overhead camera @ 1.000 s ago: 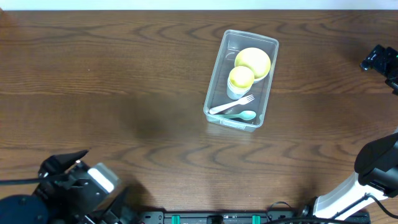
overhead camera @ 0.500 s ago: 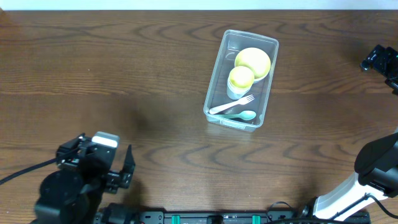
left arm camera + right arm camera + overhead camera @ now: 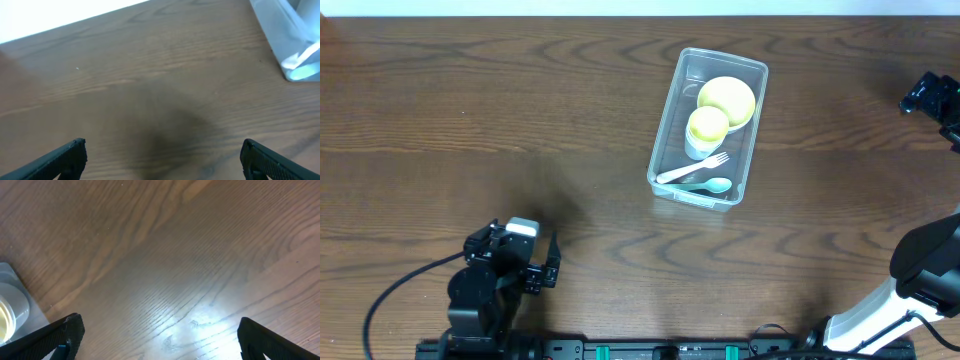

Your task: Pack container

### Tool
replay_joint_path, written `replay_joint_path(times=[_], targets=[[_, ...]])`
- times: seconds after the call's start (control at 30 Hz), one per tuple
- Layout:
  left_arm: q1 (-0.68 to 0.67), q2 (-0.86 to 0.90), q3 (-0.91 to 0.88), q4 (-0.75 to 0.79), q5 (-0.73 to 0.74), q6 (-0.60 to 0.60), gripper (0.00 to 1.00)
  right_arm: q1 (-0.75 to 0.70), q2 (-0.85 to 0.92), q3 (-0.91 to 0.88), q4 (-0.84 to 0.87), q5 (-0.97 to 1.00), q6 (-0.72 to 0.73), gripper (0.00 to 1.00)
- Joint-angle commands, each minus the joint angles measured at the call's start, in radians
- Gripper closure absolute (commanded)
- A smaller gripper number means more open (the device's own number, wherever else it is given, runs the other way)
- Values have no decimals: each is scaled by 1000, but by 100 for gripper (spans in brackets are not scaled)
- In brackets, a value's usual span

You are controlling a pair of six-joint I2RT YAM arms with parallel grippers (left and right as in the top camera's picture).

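At the near edge of the brown wooden worktop, the left pincer hangs wide open and empty. The clear rectangular plastic container lies well beyond, to its right. Farther right, well apart, the right pincer gapes empty too.

The gripper is pointing down at the wood bench, its fingertips standing wide apart. Just ahead and left of the left fingertip, a corner of the container is showing, with a white cup sitting inside.
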Motion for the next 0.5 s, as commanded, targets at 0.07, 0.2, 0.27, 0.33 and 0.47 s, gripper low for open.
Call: replay_joint_path(times=[0.07,0.2,0.27,0.33,0.47], targets=[[15,-88,-91,23,50,-21,2,-1,5,-1,0,0,8,1],[15,-124,-124,23,50,-21,2,-1,5,-1,0,0,9,1],[15,-139,-138,23,50,-21,2,-1,5,-1,0,0,9,1],[15,-142,-150,23,50,-21,2,-1,5,-1,0,0,8,1],[15,-142,-177,23,50,-21,2,-1,5,-1,0,0,9,1]])
